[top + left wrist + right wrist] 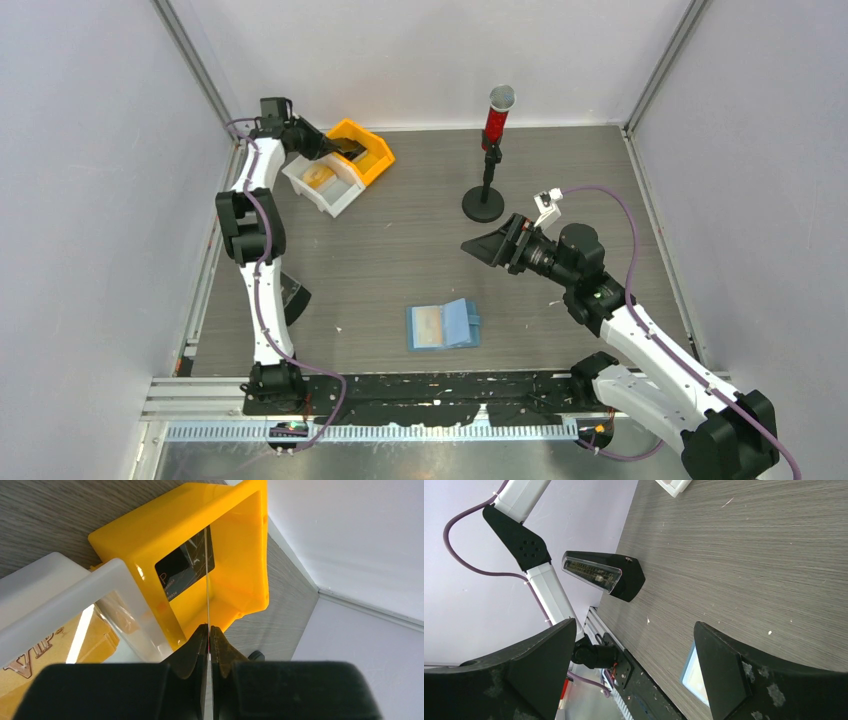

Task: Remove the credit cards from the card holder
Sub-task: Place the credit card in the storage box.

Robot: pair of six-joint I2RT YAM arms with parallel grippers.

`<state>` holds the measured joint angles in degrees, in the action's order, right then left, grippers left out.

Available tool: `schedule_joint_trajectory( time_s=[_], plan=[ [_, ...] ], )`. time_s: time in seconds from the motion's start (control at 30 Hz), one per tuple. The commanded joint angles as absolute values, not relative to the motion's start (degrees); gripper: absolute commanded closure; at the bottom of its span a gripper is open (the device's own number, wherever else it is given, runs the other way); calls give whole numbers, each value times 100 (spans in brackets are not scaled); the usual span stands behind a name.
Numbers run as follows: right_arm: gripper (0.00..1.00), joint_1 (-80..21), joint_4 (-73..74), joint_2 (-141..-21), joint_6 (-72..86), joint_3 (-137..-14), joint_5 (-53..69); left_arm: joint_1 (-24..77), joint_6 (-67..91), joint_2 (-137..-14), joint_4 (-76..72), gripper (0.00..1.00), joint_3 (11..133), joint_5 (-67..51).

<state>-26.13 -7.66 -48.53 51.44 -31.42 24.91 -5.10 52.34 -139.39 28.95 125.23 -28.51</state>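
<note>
Left gripper (209, 628) over yellow plastic bin (240, 555), jaws nearly together, pinching thin edge-on card (206, 580). Card likely stiff, light, slick; best held by short edge. Dark grey-black card (180, 572) in bin. Light-blue bifold card holder (443, 325) open on grey wood-grain table (400, 250), front centre. Right gripper (480, 247) wide, empty.

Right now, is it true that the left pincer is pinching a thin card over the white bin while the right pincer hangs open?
Not quite. The left pincer pinches the thin card, seen edge-on, over the yellow bin, not the white bin beside it; the left wrist view shows this. The right pincer does hang open.
</note>
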Motion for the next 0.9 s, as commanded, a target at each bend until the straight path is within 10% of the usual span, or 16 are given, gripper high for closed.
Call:
schedule_joint_trajectory(
  time_s=[0.0,0.87],
  plan=[
    [5,-2584,-901,-4865,5014,-3400,2414,-507,5284,-14049,2623,91,12881,-3029],
    [5,-2403,-722,-4782,4882,-3419,2457,-521,5113,-14035,2742,72,13157,-2702]
  ],
)
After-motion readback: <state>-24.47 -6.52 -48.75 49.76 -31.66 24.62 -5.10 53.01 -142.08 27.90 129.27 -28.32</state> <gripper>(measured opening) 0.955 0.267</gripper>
